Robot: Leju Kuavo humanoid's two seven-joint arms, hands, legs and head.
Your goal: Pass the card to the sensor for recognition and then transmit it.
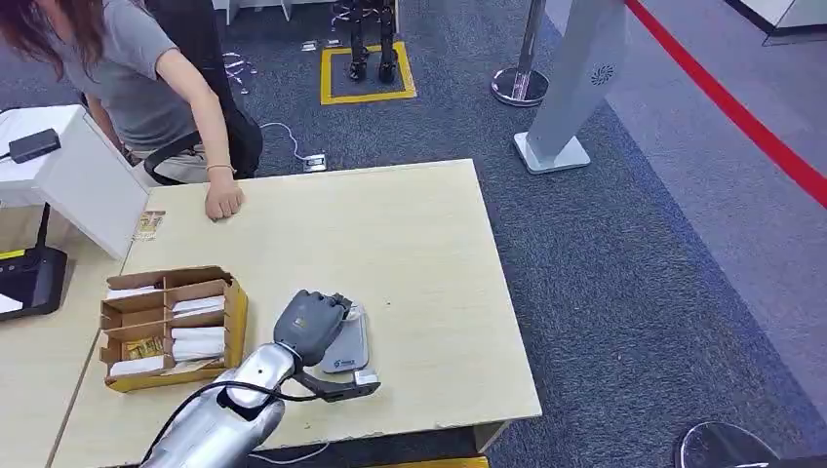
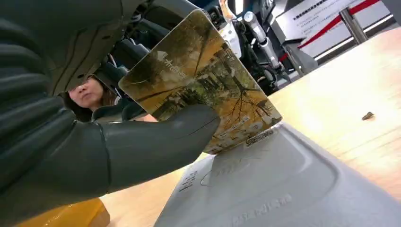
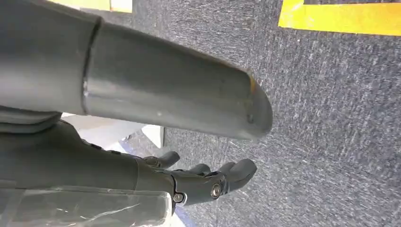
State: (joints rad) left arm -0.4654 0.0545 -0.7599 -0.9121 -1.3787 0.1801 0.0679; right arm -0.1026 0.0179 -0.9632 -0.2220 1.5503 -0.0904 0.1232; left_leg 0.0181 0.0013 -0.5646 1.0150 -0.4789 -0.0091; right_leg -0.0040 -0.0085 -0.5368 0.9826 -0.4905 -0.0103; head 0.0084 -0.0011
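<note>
Pinching the card (image 2: 198,90) over the sensor (image 2: 279,189), the left robot hand (image 1: 310,325) is presenting it for recognition; next, judging, comes handing it across the counter (image 1: 410,253).

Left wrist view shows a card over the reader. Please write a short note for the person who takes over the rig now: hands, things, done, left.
Left hand: holds the yellow-brown printed plastic card between thumb and fingers, its lower edge at the top of the flat grey card sensor on the pale wooden table.
Right hand: hangs above the grey carpet, fingers loosely curled, holding nothing.
The brown cardboard divider box with white cards stands beside the sensor, on the robot's left.
A person's hand rests on the table's far edge.
Done: card picked up and brought to the sensor.
Left: pass the card on, probably to the person.
</note>
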